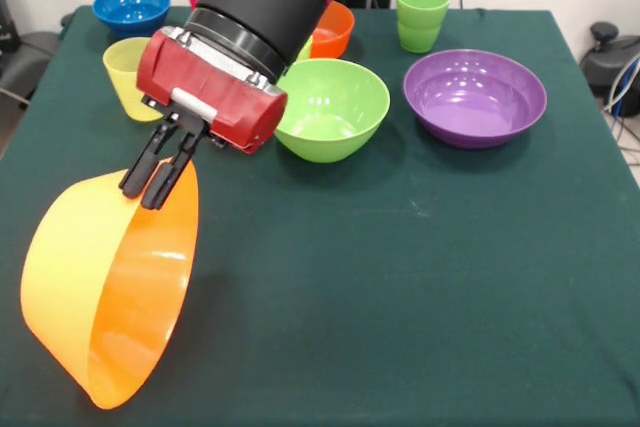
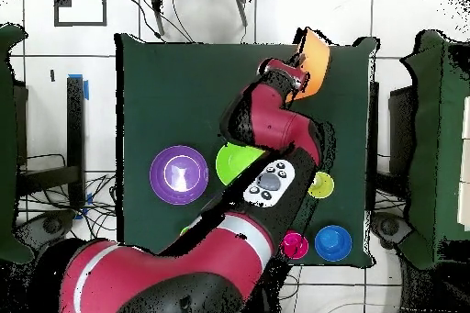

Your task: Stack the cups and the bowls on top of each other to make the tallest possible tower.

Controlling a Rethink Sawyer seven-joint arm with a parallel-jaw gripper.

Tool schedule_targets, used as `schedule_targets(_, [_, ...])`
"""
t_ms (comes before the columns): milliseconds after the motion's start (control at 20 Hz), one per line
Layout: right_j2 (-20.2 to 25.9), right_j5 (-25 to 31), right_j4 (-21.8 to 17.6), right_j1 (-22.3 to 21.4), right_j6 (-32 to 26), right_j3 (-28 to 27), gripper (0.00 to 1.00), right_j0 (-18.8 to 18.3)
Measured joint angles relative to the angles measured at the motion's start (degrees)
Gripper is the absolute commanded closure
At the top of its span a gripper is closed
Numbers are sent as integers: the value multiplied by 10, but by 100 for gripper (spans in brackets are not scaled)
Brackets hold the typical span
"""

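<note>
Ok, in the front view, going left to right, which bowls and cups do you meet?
Large orange bowl held tilted by the gripper → blue bowl → yellow cup → lime green bowl → green cups → purple bowl.

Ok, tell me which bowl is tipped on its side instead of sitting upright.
The large orange bowl, tilted with its opening sideways and the gripper shut on its rim. The lime green bowl, purple bowl and blue bowl sit upright.

No readable text, label or number appears on the bowls, cups or arm, as far as the views allow.
</note>
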Motion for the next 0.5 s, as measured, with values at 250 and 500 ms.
schedule_targets(250, [28, 0, 0, -17, 0, 9, 100, -19])
schedule_targets(500, [48, 0, 0, -31, 0, 19, 100, -31])
